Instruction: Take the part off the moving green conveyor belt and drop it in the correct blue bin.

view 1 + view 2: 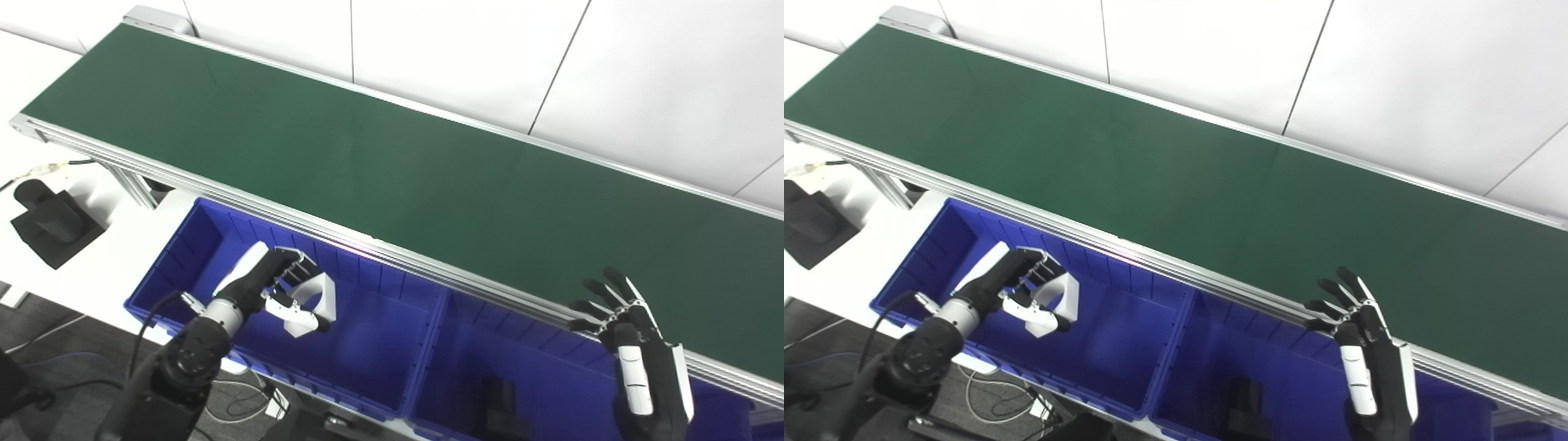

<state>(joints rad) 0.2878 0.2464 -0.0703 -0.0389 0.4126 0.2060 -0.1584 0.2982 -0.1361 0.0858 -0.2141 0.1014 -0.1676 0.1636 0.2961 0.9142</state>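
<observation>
The green conveyor belt (pixel 367 159) runs from upper left to lower right and carries nothing in view. My left hand (pixel 278 285) is shut on a white ring-shaped part (pixel 321 297) and holds it above the left blue bin (pixel 367 331). The same hand (pixel 1020 285) and part (pixel 1062 297) show in the right eye view. My right hand (pixel 634 343) is open with its fingers spread, empty, at the belt's near rail above the right blue bin (pixel 539 373).
A dark object (pixel 499 407) lies in the right bin. A black foam block (pixel 52 223) sits on the white table at the left. Cables (pixel 245 398) lie on the floor below the bins. White wall panels stand behind the belt.
</observation>
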